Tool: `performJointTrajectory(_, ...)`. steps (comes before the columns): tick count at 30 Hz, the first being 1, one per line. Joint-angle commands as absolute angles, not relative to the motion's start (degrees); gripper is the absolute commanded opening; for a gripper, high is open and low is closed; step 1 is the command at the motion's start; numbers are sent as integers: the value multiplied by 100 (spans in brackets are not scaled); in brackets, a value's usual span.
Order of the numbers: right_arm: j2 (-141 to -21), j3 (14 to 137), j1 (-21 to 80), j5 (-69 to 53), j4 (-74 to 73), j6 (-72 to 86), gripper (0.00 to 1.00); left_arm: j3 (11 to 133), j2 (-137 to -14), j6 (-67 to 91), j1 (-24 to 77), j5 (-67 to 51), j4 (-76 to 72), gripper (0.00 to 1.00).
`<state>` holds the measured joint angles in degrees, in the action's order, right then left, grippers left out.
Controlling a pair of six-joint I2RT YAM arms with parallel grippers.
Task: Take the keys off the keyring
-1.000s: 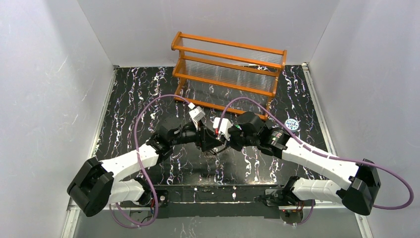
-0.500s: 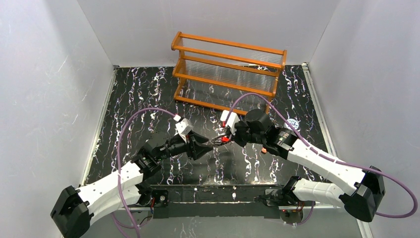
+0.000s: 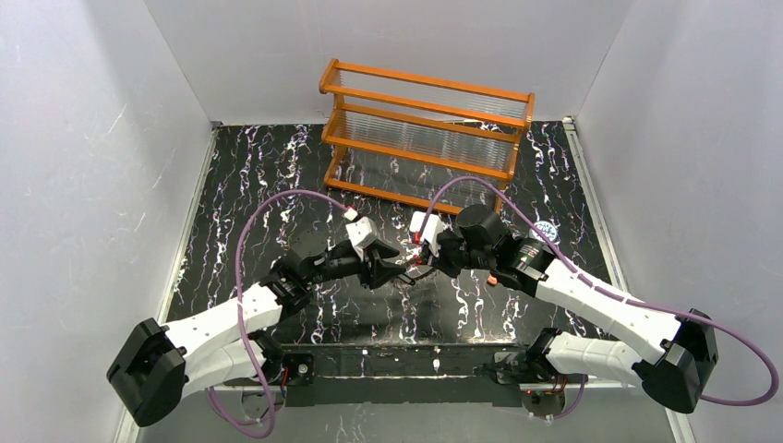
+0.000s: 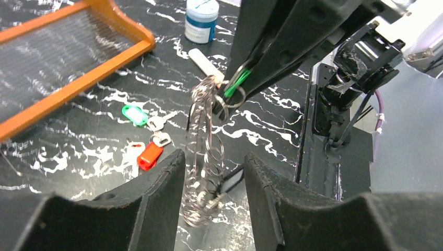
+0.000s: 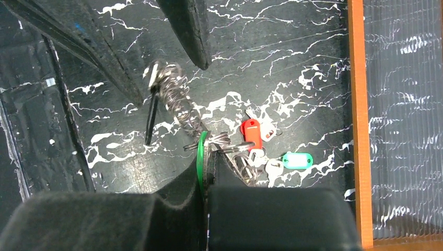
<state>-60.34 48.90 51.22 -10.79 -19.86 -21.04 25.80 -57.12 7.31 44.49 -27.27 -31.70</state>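
Keyring stays pinched by right gripper [image 5: 205, 163]; half-open left gripper [image 4: 214, 159] has returned astride dangling keyring [image 4: 200, 130].

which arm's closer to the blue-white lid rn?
Right. The right arm passes just beside the blue-white lid; the left arm ends mid-table, well to the lid's left.

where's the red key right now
In the left wrist view the red key lies on the table, beside the green key, left of the dangling keyrings.
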Motion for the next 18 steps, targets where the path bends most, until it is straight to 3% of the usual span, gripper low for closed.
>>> performJointTrajectory(1,-5855,5044,5107,-1288,-1819,-2156,1,2918,-5810,39,4474,-3409,-3428,43)
performJointTrajectory(18,-5906,5063,5110,-1273,-1723,-1857,1,3061,-6460,-399,4642,-3195,-4101,28)
